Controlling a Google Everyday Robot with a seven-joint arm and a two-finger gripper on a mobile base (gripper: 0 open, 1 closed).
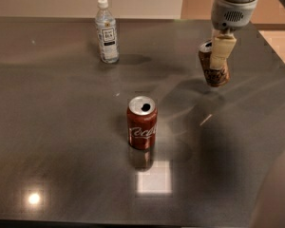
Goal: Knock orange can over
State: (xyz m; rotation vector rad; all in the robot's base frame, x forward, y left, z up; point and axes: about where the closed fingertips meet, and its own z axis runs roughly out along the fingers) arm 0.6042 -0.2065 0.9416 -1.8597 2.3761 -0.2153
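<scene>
Gripper (220, 61) is at the tilted orange can (214, 78), mid-knock; can't tell if jaws clamp. Next, probably shove it flat onto the surface (61, 127).

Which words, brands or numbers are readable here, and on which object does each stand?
"Coca-Cola", white script, likely: on the red can.
Label on the bottle: too small to read.
Dark lettering on the orange can, at the gripper, back right: blurred, unreadable.

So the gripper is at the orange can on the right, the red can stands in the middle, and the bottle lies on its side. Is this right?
Not quite: the camera view shows the bottle standing upright. The gripper is at the orange can, and the red can stands mid-table.
</scene>
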